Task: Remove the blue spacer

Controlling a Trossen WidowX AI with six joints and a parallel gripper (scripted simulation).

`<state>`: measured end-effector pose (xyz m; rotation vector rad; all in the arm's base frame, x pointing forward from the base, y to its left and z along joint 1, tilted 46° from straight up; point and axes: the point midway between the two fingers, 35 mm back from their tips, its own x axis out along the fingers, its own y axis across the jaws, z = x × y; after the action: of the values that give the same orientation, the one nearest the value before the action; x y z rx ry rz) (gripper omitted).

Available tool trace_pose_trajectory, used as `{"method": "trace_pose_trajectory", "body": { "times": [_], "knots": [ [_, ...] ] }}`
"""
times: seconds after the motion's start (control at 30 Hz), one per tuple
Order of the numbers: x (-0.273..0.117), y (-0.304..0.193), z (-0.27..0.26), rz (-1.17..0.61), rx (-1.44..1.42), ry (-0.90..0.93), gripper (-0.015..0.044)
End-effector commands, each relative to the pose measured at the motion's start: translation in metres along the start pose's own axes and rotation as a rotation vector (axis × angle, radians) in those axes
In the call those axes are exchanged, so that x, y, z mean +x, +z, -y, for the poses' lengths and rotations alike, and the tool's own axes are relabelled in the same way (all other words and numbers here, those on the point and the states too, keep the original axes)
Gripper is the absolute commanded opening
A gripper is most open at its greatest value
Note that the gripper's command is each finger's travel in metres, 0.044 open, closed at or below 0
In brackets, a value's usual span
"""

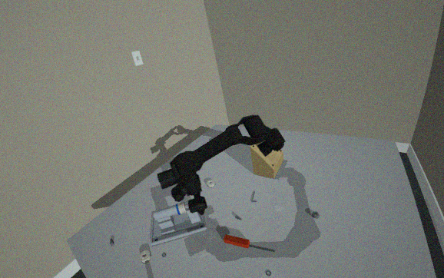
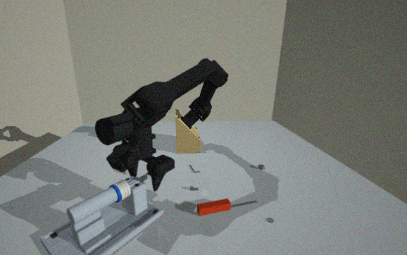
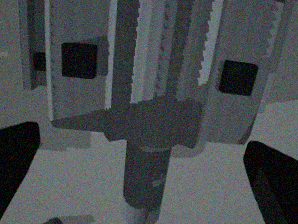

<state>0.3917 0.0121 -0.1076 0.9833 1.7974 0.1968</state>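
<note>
Your jaws (image 1: 187, 200) (image 2: 144, 183) stand wide open around the shaft's end (image 3: 146, 175), apparently; overpull, and pale spacers (image 1: 183, 208) (image 2: 124, 189) could follow the blue one (image 1: 178, 209) (image 2: 115, 193).

In the wrist view, the picture's edges cut off both gripper (image 3: 144, 141) (image 2: 144, 182) fingers. In the exterior view, the bottom edge crops the metal base (image 2: 124, 237). The small ring (image 2: 270, 220) shows no readable markings.
</note>
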Motion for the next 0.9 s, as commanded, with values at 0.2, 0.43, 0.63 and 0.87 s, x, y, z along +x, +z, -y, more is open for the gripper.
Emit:
{"method": "trace_pose_trajectory", "body": {
  "times": [0.2,0.43,0.63,0.87],
  "knots": [
    [0.0136,-0.0012,0.0,-0.005,0.008,0.003,0.044],
    [0.0136,-0.0012,0.0,-0.005,0.008,0.003,0.044],
    [0.0128,-0.0011,0.0003,-0.004,0.001,-0.001,0.0282],
    [0.0128,-0.0011,0.0003,-0.004,0.001,-0.001,0.0099]
  ]
}}
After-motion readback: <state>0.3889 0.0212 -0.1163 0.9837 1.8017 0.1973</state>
